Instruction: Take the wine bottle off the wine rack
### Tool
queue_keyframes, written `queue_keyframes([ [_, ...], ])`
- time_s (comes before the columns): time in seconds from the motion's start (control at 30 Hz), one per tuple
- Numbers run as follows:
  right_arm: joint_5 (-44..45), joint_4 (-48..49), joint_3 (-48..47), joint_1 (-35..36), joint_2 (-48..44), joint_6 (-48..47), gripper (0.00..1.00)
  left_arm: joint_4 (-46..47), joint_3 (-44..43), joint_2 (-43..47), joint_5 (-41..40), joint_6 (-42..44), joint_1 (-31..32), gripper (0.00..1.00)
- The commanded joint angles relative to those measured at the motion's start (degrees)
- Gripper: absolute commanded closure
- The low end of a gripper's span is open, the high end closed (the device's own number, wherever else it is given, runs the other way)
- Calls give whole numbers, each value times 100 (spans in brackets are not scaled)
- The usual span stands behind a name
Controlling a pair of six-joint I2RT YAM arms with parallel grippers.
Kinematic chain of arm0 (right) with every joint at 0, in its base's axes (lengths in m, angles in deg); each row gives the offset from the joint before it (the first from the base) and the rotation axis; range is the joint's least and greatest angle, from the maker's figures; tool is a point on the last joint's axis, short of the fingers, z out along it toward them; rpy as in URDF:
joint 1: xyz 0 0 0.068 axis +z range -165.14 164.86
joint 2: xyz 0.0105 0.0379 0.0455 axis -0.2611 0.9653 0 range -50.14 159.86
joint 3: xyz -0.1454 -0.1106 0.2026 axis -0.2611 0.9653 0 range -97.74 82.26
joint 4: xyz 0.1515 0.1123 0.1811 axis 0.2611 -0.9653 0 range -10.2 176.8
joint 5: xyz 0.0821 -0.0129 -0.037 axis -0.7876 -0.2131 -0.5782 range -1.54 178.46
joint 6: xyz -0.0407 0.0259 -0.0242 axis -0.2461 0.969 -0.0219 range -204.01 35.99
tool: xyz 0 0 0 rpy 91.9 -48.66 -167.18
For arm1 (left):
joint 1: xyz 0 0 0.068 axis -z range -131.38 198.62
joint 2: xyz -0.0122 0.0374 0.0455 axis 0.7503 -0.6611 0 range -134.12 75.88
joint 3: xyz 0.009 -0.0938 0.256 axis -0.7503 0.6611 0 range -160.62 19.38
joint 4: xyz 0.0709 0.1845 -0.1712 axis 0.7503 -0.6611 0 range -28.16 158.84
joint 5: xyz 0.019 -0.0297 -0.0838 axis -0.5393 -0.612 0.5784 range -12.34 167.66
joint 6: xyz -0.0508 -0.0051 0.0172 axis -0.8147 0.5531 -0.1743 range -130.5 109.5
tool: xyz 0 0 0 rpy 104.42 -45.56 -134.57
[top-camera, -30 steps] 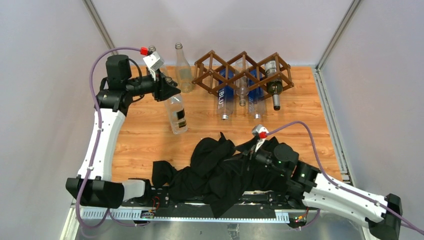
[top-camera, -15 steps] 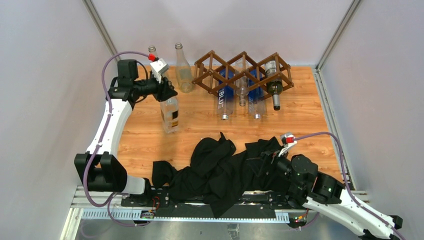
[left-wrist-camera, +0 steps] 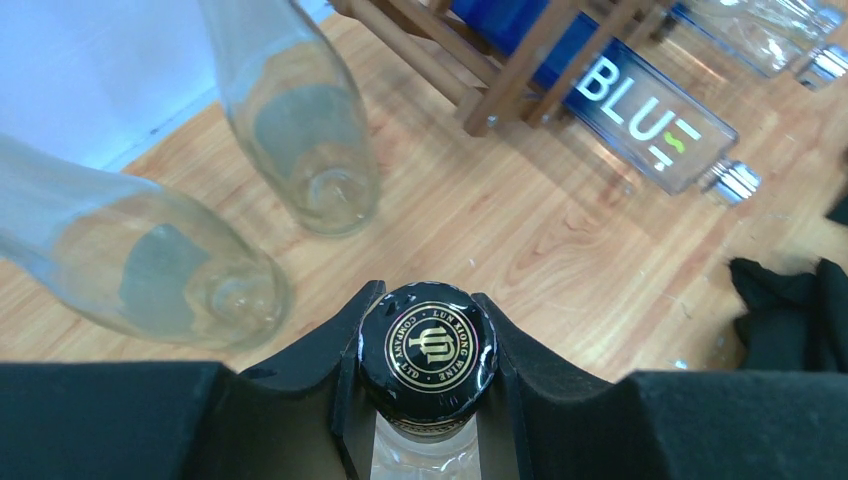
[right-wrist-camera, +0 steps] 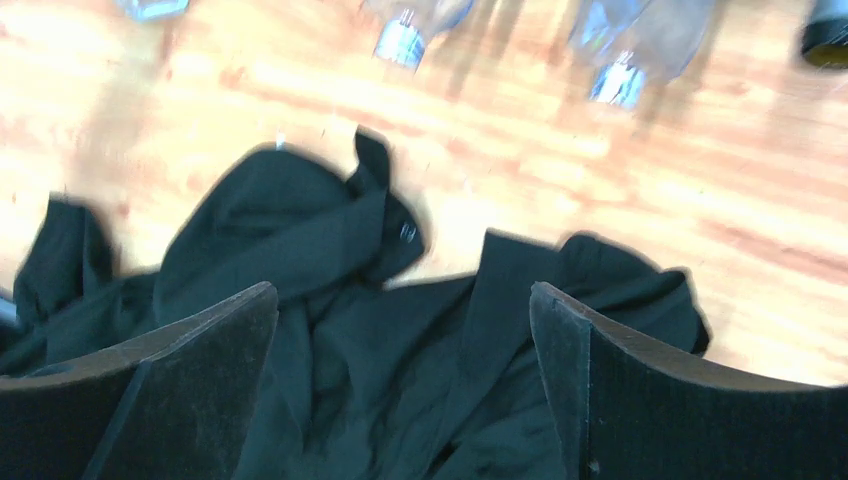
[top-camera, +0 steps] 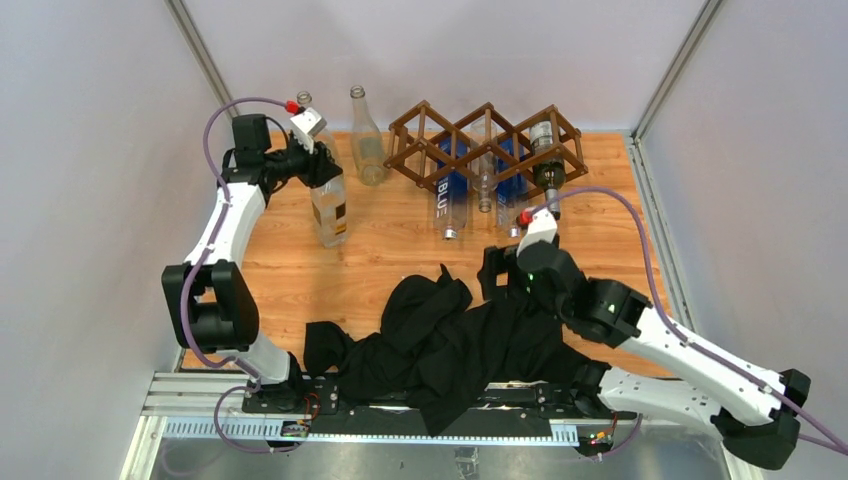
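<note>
Wine bottle (top-camera: pixel 329 210), clear glass with a black cap (left-wrist-camera: pixel 428 345) and a dark label, stands about upright at the far left of the wooden table (top-camera: pixel 400 250), well apart from the wine rack (top-camera: pixel 487 140). Whether its base rests on the wood cannot be told. The left gripper (top-camera: pixel 320 170) is clamped on the neck just under the cap, one finger on each side, as the left wrist view shows. Two empty glass bottles (left-wrist-camera: pixel 300 110) stand just beyond it near the far edge. The rack, a dark brown lattice of diamond cells, sits at the far middle of the table and holds four other bottles with their necks pointing toward the near side: two blue bottles (top-camera: pixel 444 192), a clear bottle (top-camera: pixel 485 185) and a dark bottle (top-camera: pixel 549 178) at the right end. The right gripper (right-wrist-camera: pixel 402 290) hovers with its fingers wide apart and nothing between them, over a crumpled black cloth (top-camera: pixel 440 335) at the near middle, short of the rack. Judged from this, one bottle is already off the rack and only needs setting down and letting go. If more are to come out, the right arm looks placed to reach for the next one.
</note>
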Motion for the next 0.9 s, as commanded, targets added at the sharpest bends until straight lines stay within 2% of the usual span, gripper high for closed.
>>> queue_keyframes([
  [0.0,-599,103,-860,-1163,742,-406,0,1257,-131,-79,150,-264,-216,100],
  [0.07,-1219,33,-1242,-1952,1244,-258,3,1401,-136,-195,171,-282,-287,100],
  [0.13,-1974,13,-1579,-2524,1710,-121,11,1484,-133,-308,165,-224,-376,100],
  [0.33,-2758,43,-2723,-3113,3210,-208,24,1795,30,-407,148,-291,-512,99],
  [0.43,-2964,92,-3073,-3266,3843,-238,24,1793,67,-347,132,-304,-513,85],
  [0.57,-2865,227,-3234,-3386,4510,-317,23,1777,5,-328,-57,-452,-513,62],
  [0.77,-2965,518,-3232,-3551,4859,-351,20,1683,75,-221,-202,-254,-513,45],
  [0.87,-2955,623,-3208,-3586,4950,-348,20,1600,28,-213,-340,-268,-509,24],
])
